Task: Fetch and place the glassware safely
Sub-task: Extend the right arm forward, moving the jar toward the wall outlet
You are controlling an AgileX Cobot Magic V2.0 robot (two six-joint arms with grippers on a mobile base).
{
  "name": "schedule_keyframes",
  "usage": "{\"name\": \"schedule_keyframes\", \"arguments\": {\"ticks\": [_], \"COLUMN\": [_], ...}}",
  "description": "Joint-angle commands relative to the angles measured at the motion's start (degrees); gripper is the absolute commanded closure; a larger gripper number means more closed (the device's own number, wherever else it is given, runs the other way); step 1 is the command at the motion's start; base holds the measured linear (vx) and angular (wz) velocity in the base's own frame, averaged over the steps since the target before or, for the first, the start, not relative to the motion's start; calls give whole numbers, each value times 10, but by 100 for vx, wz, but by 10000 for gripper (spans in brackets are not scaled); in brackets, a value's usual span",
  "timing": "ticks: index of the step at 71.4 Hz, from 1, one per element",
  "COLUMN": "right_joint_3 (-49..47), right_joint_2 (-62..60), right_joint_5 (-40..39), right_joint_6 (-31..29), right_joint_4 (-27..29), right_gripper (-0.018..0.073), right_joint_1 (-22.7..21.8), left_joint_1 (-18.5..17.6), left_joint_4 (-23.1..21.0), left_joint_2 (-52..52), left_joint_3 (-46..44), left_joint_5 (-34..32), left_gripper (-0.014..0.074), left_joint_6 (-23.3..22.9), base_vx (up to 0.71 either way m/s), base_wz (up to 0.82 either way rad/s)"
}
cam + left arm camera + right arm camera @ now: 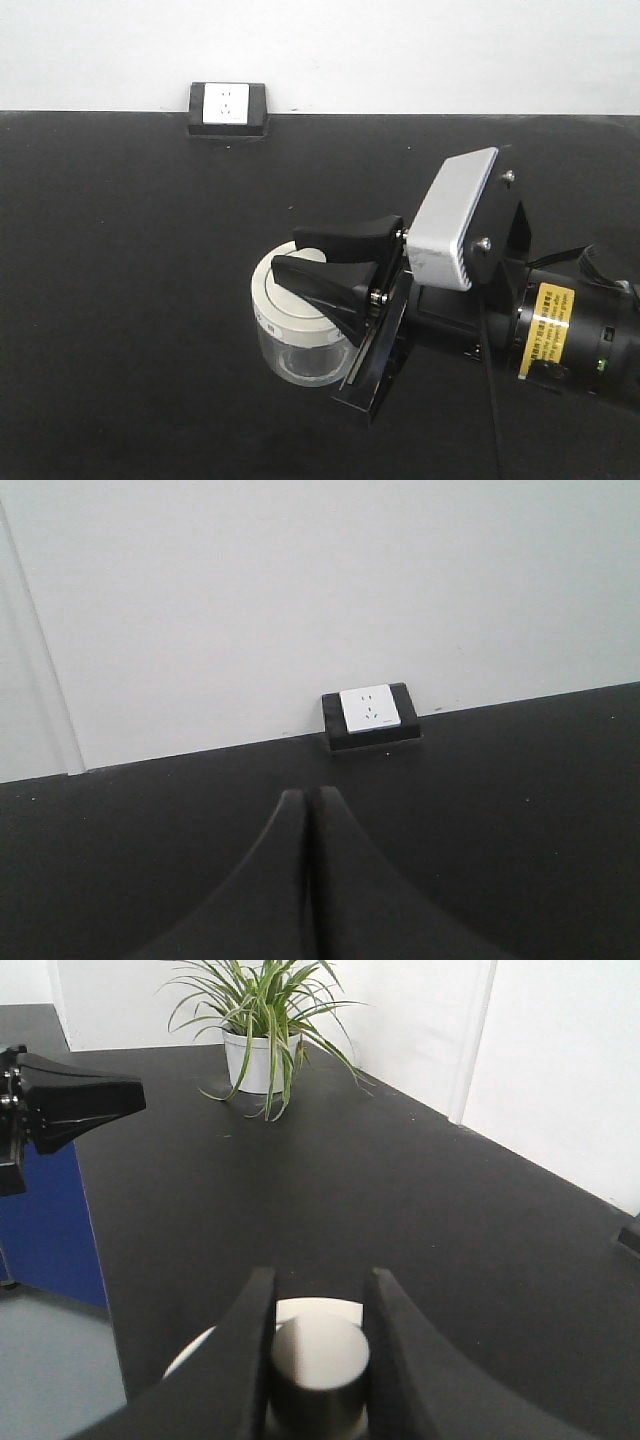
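- right pincer (320, 1280) narrowed to a small gap; its fingers (250, 1345) press either side of the knob (320, 1365); nothing else in its grip
- front view: right pincer (292, 252) reaches in from the right, over the lid (275, 305)
- left pincer (308, 805) fully closed, finger against finger, holding nothing; hangs over the black worktop (520, 810)
- glass jar (298, 360) is toward the front of the worktop; its base is raised off the surface
- room: wall socket (228, 106) at the back edge against the wall (400, 50), well apart from the jar; potted plant (255, 1055) far off near a corner; worktop edge drops to the floor (50, 1360) near the jar in the right wrist view; black surface stretches away on the other sides
- jar: squat; clear glass body; round off-white lid with small dark rim marks; knob at centre
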Motion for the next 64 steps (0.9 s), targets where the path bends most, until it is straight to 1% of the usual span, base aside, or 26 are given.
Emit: {"name": "schedule_keyframes", "arguments": {"ticks": [1,13,18,25,26,28,34,46,54,64], "right_joint_3": [-20,-20,-20,-20,-20,-20,-21,-44,-76,-131], "right_joint_2": [-13,4,16,34,37,40,58,105,150,220], "right_joint_5": [-13,-3,-9,-49,-65,-81,-152,-235,-283,-338], "right_joint_6": [-21,-47,-52,-52,-53,-55,-75,-79,-95,-97], "right_joint_4": [20,23,23,41,43,46,53,49,47,46], "right_gripper": [559,559,559,559,559,559,559,559,559,559], "right_joint_1": [-2,-2,-10,-44,-55,-63,-117,-203,-242,-267], "left_joint_1": [-1,-1,-1,-1,-1,-1,-1,-1,-1,-1], "left_joint_4": [-2,-2,-2,-2,-2,-2,-2,-2,-2,-2], "left_joint_2": [4,4,4,4,4,4,4,4,4,4], "left_joint_3": [-17,-17,-17,-17,-17,-17,-17,-17,-17,-17], "left_joint_5": [-41,-41,-41,-41,-41,-41,-41,-41,-41,-41], "left_gripper": [603,603,603,603,603,603,603,603,603,603], "left_joint_6": [-5,-5,-5,-5,-5,-5,-5,-5,-5,-5], "base_vx": [0,0,0,0,0,0,0,0,0,0], "base_wz": [0,0,0,0,0,0,0,0,0,0]}}
